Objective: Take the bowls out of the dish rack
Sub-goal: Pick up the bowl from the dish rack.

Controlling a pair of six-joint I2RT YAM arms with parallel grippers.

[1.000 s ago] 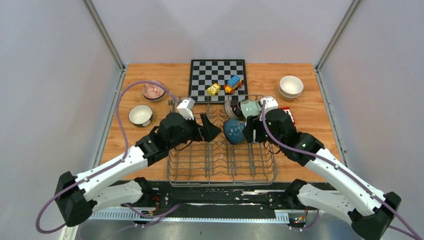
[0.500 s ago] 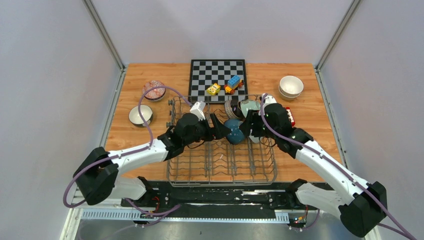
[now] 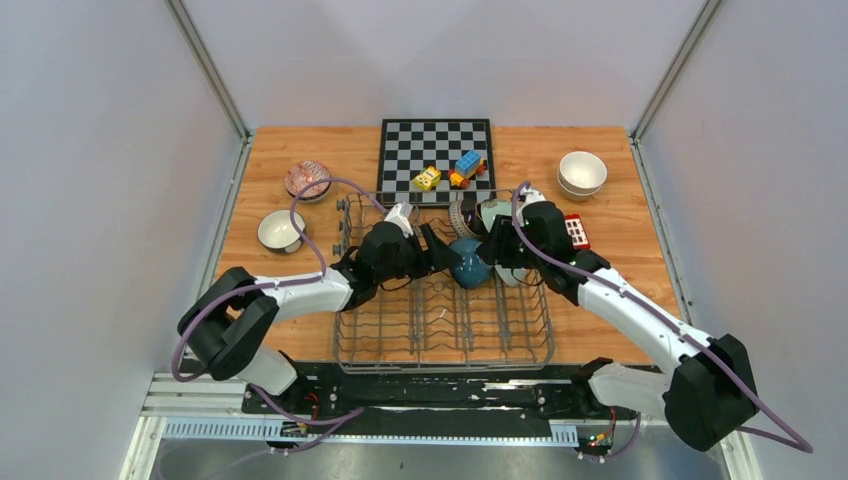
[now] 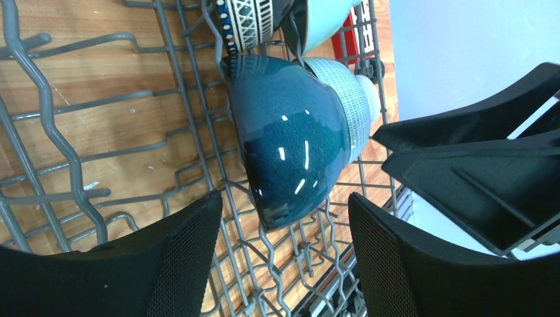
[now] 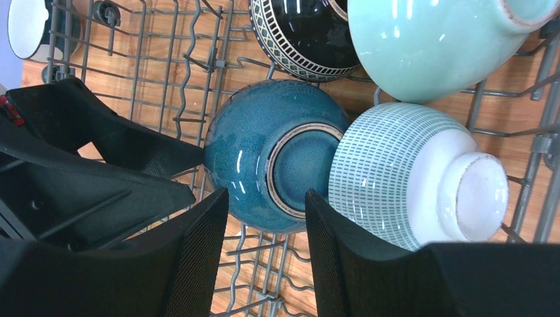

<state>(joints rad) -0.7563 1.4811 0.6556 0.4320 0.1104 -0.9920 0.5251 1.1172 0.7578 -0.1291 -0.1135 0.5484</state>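
The grey wire dish rack (image 3: 440, 330) holds a dark teal bowl (image 3: 467, 263) on its side, with a dark-patterned bowl (image 3: 461, 215), a pale mint bowl (image 3: 497, 212) and a blue-and-white patterned bowl (image 5: 403, 172) behind it. My left gripper (image 3: 437, 252) is open just left of the teal bowl (image 4: 290, 152), jaws either side of its lower edge, not touching. My right gripper (image 3: 492, 255) is open just right of the teal bowl (image 5: 277, 165), its fingers below the bowl's foot. The teal bowl lies between both grippers.
Two stacked cream bowls (image 3: 582, 172) stand at the back right. A white-lined bowl (image 3: 281, 230) and a reddish patterned bowl (image 3: 307, 180) stand at the left. A chessboard (image 3: 437, 145) with toy blocks (image 3: 466, 167) lies behind the rack. A red object (image 3: 575, 230) lies right of the rack.
My left arm has moved down and slightly right, bringing its open gripper closer to the teal bowl. My right gripper has shifted slightly toward the back. The teal bowl has hardly moved.
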